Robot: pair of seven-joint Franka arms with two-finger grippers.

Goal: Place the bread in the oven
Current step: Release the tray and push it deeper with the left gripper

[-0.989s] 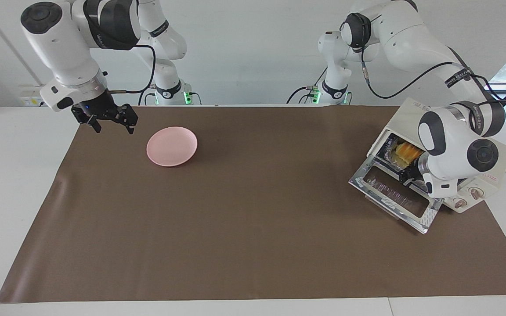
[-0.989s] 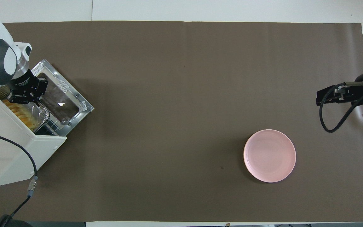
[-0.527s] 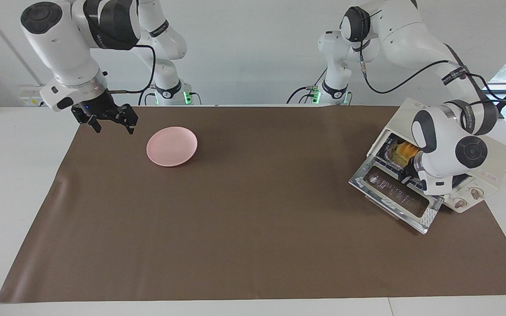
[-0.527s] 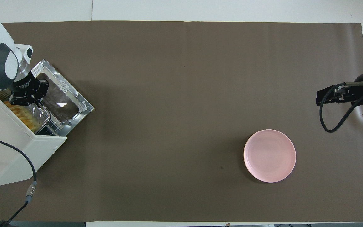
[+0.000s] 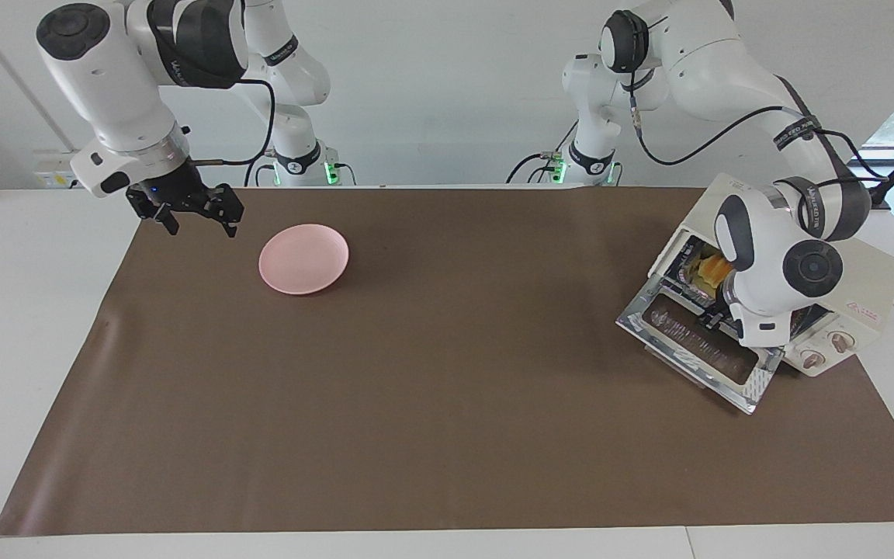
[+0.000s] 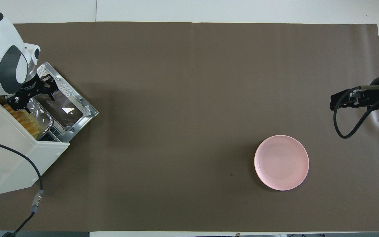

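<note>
The cream-white oven (image 5: pixel 870 273) stands at the left arm's end of the table with its glass door (image 5: pixel 694 341) dropped open. The golden bread (image 5: pixel 709 269) lies in a silver foil tray (image 6: pixel 42 116) inside the oven mouth; it also shows in the overhead view (image 6: pixel 25 120). My left gripper (image 6: pixel 39 102) is open and empty, just outside the oven mouth over the inner edge of the door (image 6: pixel 67 107). In the facing view its wrist hides most of it. My right gripper (image 5: pixel 200 220) is open and waits in the air at the right arm's end of the table.
A round pink plate (image 5: pixel 303 258) lies on the brown mat (image 5: pixel 447 404) toward the right arm's end, beside the right gripper. The oven's cable (image 6: pixel 35 184) trails off the mat at the left arm's end.
My left gripper has opened, almost without moving from its place just outside the oven mouth. The bread and foil tray stay inside. The right arm has not moved.
</note>
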